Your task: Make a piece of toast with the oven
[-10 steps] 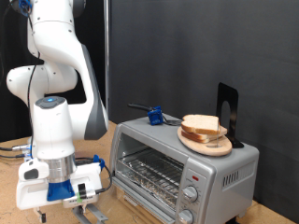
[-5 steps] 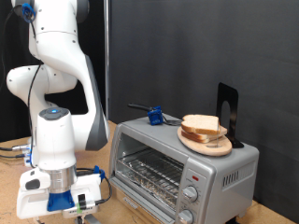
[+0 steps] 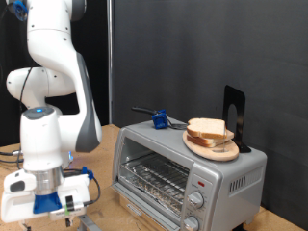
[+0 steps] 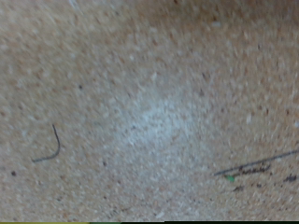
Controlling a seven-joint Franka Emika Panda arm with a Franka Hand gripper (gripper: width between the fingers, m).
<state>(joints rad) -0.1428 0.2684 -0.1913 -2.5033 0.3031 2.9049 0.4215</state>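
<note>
The silver-grey oven [image 3: 192,173] stands at the exterior view's right, its wire rack [image 3: 154,178] showing at the front. Two bread slices lie stacked on a round wooden plate [image 3: 214,150] on top of the oven: an upper slice [image 3: 206,127] and a lower one [image 3: 219,142]. My gripper's white and blue hand [image 3: 46,197] hangs low over the table at the exterior view's bottom left, close to the oven. Its fingers are cut off by the frame edge. The wrist view shows only blurred wooden tabletop [image 4: 149,112], with no fingers and nothing held.
A blue clip-like object [image 3: 161,120] and a black upright stand [image 3: 234,115] sit on the oven top. Two round knobs [image 3: 195,200] are at the oven's front right. A black curtain hangs behind. Cables trail near the hand.
The arm has swung towards the exterior view's left, carrying the hand away from the oven front. The bread and the plate have not moved.
</note>
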